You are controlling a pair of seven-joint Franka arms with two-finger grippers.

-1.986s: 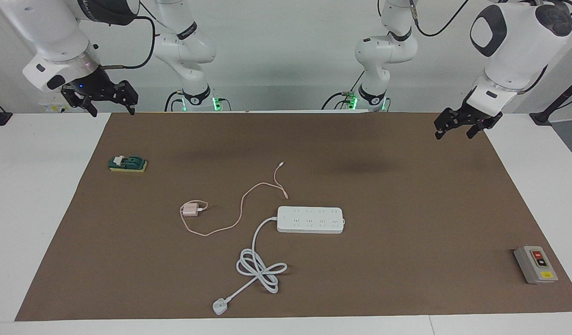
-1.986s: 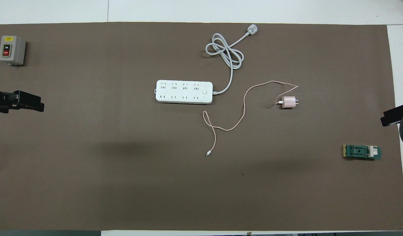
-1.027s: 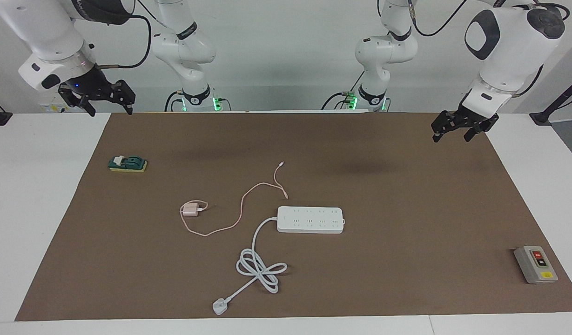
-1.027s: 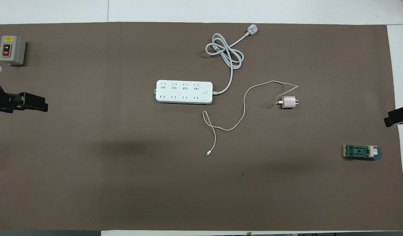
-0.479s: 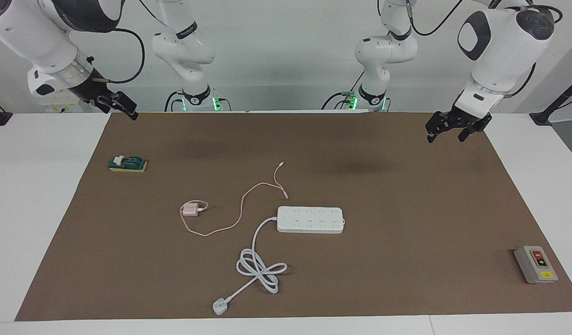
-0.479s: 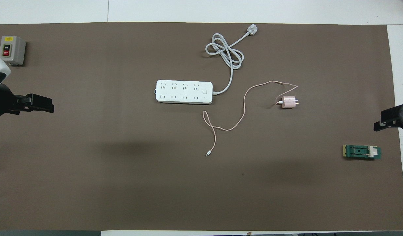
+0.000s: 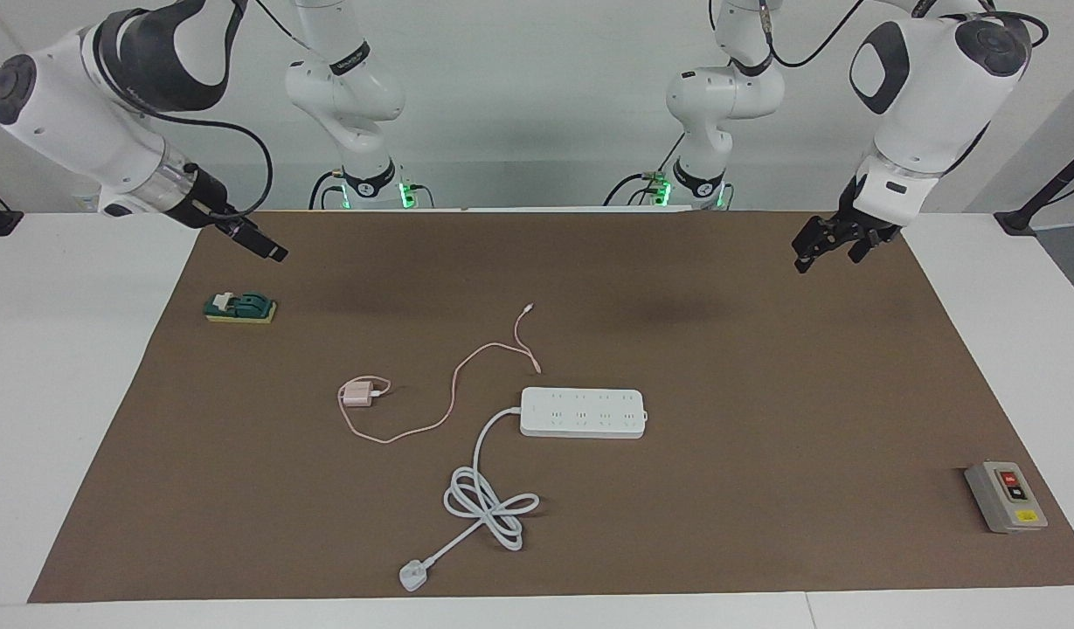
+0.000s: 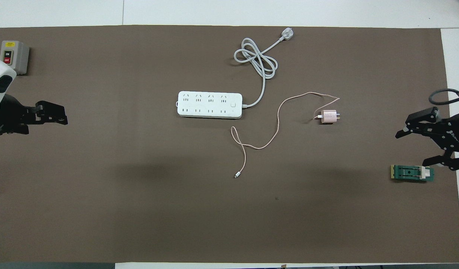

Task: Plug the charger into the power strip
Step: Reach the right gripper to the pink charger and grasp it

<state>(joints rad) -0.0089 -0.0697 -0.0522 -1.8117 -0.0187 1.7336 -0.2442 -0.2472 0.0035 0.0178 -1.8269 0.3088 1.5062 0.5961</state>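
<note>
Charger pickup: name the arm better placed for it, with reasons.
Right. The charger lies toward the right arm's end of the table. The right gripper is open above that end; the left gripper has the power strip between.

White table (image 7: pixel 65 367) with a brown mat (image 7: pixel 764 393) covering most of it. 4 items on the mat: power strip (image 7: pixel 583 412) mid-mat, its thick white cord (image 7: pixel 488 502) coiled farther from the robots; charger (image 7: pixel 357 393) beside it toward the right arm's end, pink cable looping toward the strip. Green block (image 7: pixel 239 307) at the right arm's end; grey button box (image 7: pixel 1006 497) at the left arm's end.
</note>
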